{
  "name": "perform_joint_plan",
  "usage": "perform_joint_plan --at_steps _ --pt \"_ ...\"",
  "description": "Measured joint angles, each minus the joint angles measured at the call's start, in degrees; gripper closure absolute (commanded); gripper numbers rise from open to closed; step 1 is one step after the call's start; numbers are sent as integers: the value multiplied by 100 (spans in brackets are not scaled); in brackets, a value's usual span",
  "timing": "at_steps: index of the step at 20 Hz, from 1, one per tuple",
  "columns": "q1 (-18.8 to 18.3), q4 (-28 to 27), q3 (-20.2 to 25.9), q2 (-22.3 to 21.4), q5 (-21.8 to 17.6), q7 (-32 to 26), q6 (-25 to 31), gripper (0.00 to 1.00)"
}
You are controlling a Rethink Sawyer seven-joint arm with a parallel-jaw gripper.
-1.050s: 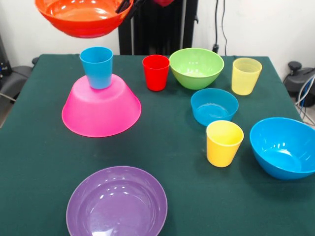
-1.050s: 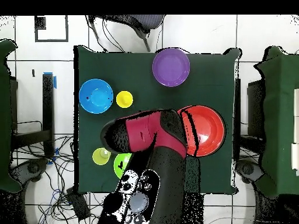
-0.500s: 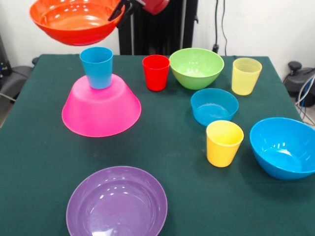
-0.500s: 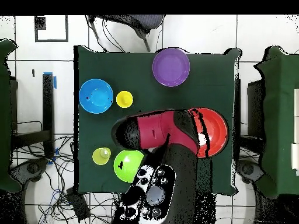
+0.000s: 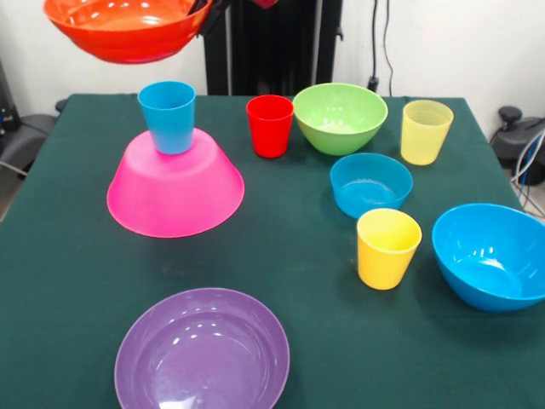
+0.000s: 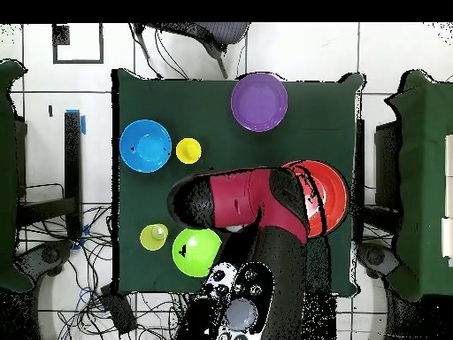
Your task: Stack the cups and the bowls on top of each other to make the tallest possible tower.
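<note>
Orange bowl point(image 5: 126, 27) high in air, mouth up, clamped at rim by hand point(image 5: 204, 8); hand mostly cut off at top edge, grip judged from dark tips on rim. Held above and a bit aside of blue cup point(image 5: 168, 116), probably as next tower piece. Blue cup upright on upturned pink bowl point(image 5: 174, 186); narrow seat, so centring needed.

Around on table point(image 5: 68, 281): red cup point(image 5: 270, 125), green bowl point(image 5: 340, 116), pale yellow cup point(image 5: 425, 130), small blue bowl point(image 5: 370, 183), yellow cup point(image 5: 387, 247), bigger blue bowl point(image 5: 491, 254), purple bowl point(image 5: 203, 350). Nothing blocking way down.

Bright even light, glossy highlights, sharp
</note>
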Motion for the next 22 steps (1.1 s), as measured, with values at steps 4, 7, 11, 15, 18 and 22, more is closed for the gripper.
perform_joint_plan --at_steps 4,7,11,15,18,22 --pt "41 0 1 -24 42 0 0 100" --pt "49 1 0 -2 127 0 0 100" --pt "48 15 1 12 246 0 -10 100" --pt "47 44 0 41 358 1 -86 100" --pt "48 53 -6 132 405 1 -244 100" --pt "52 59 -30 350 405 1 -452 100"
